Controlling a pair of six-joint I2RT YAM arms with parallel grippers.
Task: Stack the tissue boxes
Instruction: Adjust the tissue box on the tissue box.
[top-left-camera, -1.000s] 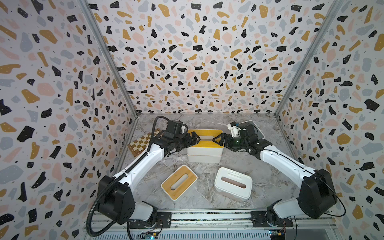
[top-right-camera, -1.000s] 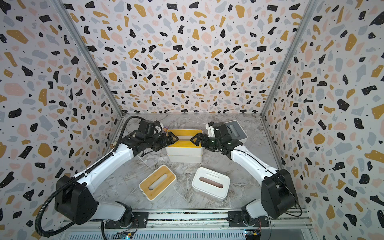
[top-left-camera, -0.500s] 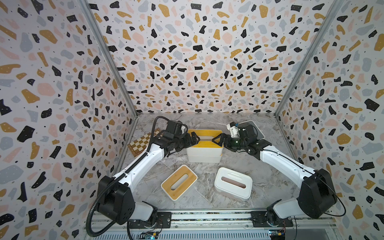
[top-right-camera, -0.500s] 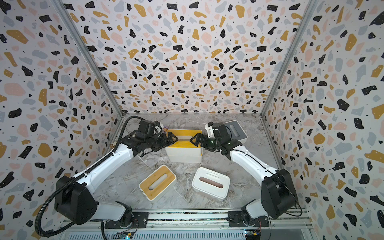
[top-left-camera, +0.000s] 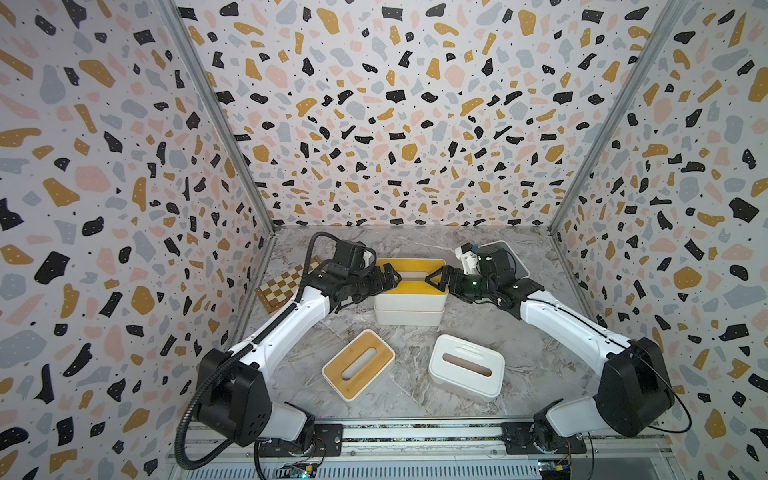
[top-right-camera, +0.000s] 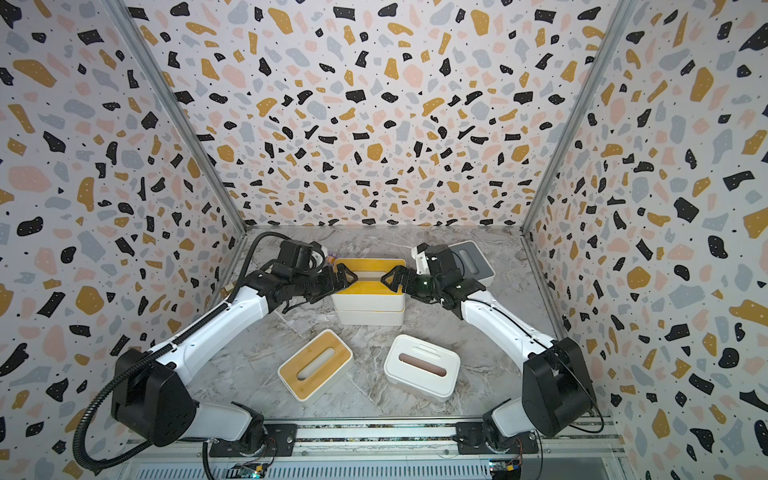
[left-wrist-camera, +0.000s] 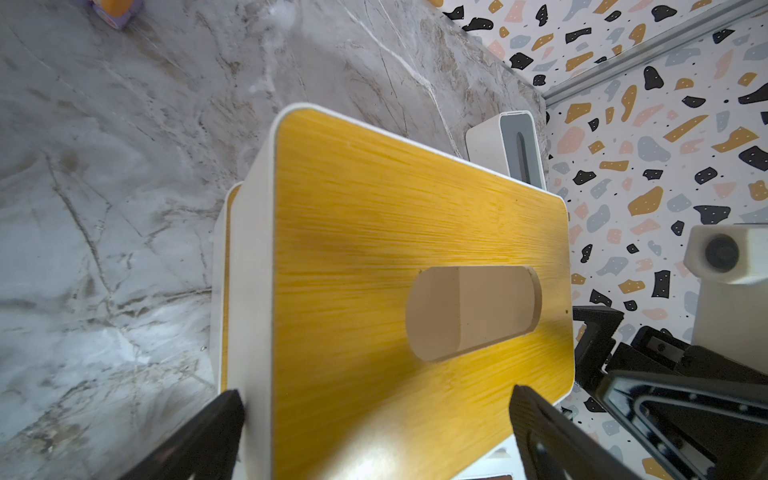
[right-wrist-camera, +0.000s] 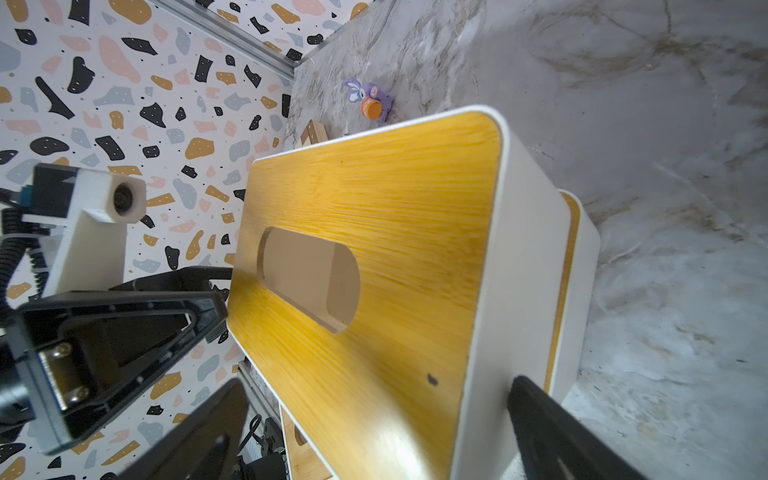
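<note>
Behind stacked boxes (right-wrist-camera: 374, 249), wrist-view: purple toy (right-wrist-camera: 372, 99)

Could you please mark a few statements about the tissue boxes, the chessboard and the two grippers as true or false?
1. The top yellow-lidded box rests on the lower yellow-lidded box. True.
2. The stack's top lid is grey. False: it is yellow; the grey-lidded box stands apart, behind the right arm.
3. The wood-lidded box and the all-white box lie unstacked, apart from each other. True.
4. The chessboard lies beside the right arm. False: it lies beyond the left arm, by the side wall.
5. The left gripper and the right gripper are at opposite ends of the top box. True.
</note>
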